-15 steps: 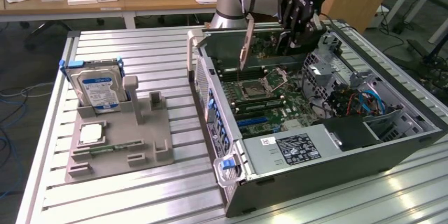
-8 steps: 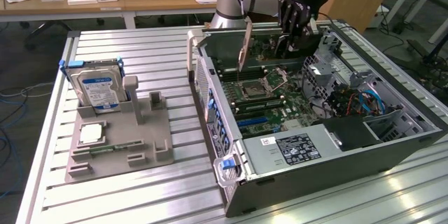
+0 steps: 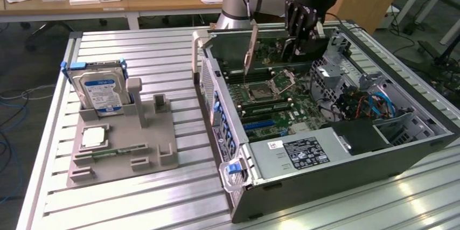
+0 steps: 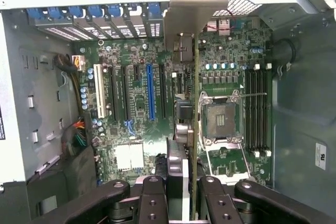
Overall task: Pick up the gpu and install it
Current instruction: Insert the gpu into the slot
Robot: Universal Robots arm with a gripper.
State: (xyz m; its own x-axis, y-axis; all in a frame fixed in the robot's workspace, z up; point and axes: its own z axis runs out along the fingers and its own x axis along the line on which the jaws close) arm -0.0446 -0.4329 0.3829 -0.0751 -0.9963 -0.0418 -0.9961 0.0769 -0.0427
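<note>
The gpu (image 3: 253,47) hangs upright over the open computer case (image 3: 345,176), its silver bracket toward the case's rear wall. My gripper (image 3: 298,41) is shut on it from above. In the wrist view the gpu (image 4: 195,108) is a thin strip seen edge-on, held between my gripper (image 4: 181,200) fingers (image 4: 152,198). It hovers over the motherboard (image 4: 131,108), between the blue slot (image 4: 150,90) and the CPU socket (image 4: 220,116). The card is above the board, not seated.
A silver hard drive (image 3: 100,90) stands in a grey fixture (image 3: 154,149) on the slatted table, at the exterior view's left, with a small square chip (image 3: 93,137) lying in front of it. Case walls, the drive cage (image 3: 334,68) and cables (image 3: 370,106) ring the motherboard.
</note>
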